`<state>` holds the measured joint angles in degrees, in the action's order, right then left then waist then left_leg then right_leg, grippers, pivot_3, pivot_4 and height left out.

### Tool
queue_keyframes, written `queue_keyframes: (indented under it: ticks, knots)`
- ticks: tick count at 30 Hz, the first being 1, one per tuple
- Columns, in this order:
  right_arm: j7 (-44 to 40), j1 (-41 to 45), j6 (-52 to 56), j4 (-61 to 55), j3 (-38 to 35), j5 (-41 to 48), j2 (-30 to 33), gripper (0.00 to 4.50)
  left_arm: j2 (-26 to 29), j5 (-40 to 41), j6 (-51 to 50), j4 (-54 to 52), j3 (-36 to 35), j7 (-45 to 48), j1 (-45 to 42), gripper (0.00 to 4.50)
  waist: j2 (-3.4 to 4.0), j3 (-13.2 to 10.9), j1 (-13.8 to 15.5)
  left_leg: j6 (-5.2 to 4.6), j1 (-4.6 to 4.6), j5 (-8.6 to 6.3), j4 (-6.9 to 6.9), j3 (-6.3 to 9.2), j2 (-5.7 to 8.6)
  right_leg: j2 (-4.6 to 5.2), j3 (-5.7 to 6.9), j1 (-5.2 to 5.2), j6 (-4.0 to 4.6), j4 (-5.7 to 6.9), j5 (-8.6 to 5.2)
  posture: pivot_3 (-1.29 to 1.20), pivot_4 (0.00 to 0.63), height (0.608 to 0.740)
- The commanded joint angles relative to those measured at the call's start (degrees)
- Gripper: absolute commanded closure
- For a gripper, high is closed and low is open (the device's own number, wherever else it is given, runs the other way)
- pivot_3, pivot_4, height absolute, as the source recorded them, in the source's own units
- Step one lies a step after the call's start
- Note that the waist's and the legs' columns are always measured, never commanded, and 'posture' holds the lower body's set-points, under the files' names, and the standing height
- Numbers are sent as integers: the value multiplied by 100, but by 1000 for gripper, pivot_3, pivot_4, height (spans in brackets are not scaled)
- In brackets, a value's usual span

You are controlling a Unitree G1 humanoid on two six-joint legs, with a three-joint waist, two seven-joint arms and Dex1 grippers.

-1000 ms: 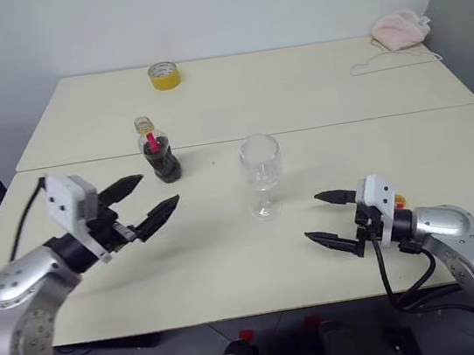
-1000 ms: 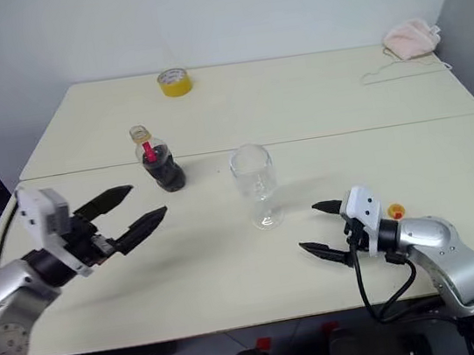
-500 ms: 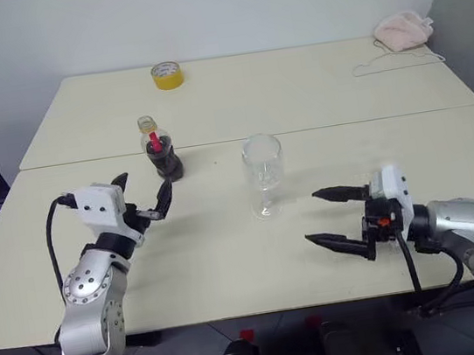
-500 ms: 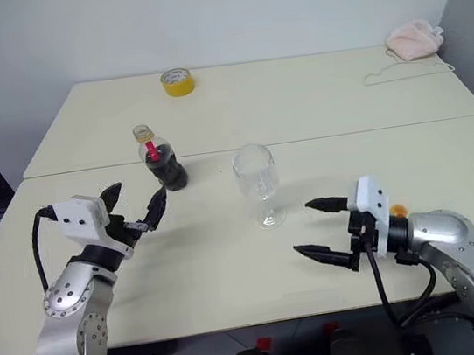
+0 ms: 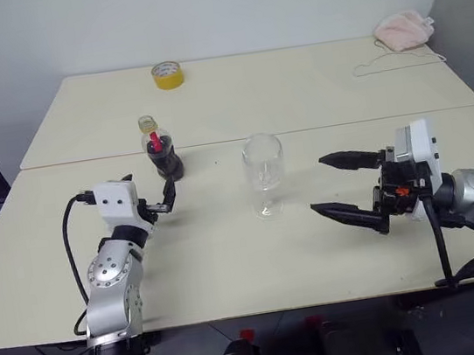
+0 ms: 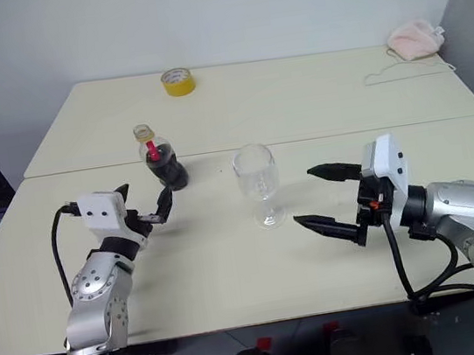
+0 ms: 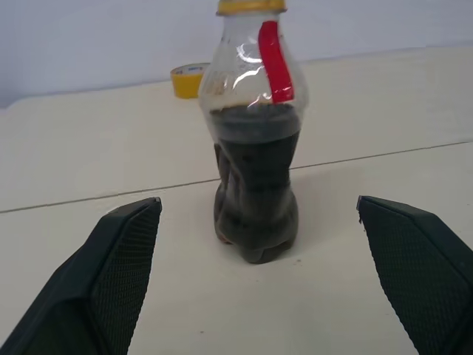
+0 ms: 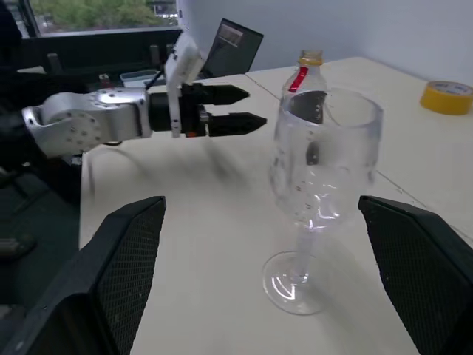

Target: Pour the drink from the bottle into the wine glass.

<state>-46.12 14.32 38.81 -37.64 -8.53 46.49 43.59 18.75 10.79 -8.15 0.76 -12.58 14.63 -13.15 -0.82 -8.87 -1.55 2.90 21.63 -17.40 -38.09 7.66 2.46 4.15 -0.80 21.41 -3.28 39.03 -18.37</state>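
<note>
Clear plastic makes the small squat bottle [image 5: 159, 149] with its open mouth, yellow neck ring and red neck label, roughly two-thirds full of dark cola-like drink [image 7: 255, 185]; it stands upright on the cream bench [image 5: 232, 266], towards its left edge. It is probably light, slightly yielding and smooth, best taken around the waisted body. The clear stemmed wine glass [image 5: 264, 174] stands near the bench's middle, likely fragile and top-heavy. The left gripper [image 5: 148, 201] is spread wide and empty, just short of the bottle. The right gripper [image 5: 344, 187] is equally wide, empty, beside the glass without touching.
</note>
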Motion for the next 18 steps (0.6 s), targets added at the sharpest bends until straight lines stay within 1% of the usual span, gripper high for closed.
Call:
queue_keyframes:
  ticks: [1, 9, 18]
  knots:
    - [151, 244, 94, -260, -160, 279, 82, 30, 28, -84, 222, 192, -20, -51, -225, 0, -1, 1, 0, 0, 0, 0, 0, 1, 0, 0, 1, 0, 0, 0, 0, 0, 150, 740]
    - [348, 524, 189, -269, -42, 346, 81, 30, -8, -161, 497, 1018, 149, 76, -859, 0, -3, 1, -1, 1, 3, 0, -6, 5, 2, 1, 5, 0, -1, 0, 0, 0, 150, 740]
    - [392, 750, 222, -206, 66, 353, 61, 30, 28, -426, 952, 2279, 249, -28, -1559, 0, -5, 1, -5, 1, 4, 1, -4, 5, 3, 2, 7, 3, -1, 2, 0, 0, 150, 740]
